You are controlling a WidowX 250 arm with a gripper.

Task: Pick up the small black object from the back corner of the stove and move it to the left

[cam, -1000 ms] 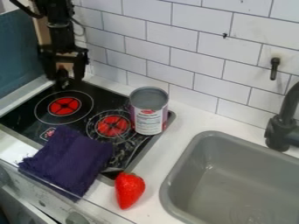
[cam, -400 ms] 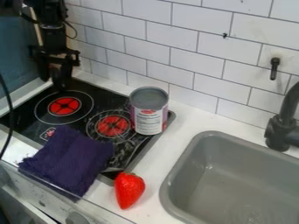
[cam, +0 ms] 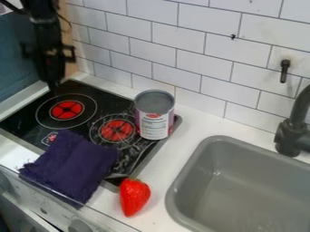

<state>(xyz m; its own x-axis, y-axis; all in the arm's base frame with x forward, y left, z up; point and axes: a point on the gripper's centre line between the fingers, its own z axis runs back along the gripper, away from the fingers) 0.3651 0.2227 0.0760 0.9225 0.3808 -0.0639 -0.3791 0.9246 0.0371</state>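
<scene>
So the dark purple cloth [cam: 71, 165] is bunched over the near edge of the stovetop [cam: 24, 121], lying nearer and slightly right of the end effector [cam: 53, 86], with the can [cam: 153, 118] farther off to the right. Arm's hanging pretty much straight down by the far left corner, but honestly can't tell how open the end effector is or if it's gripping anything.
</scene>
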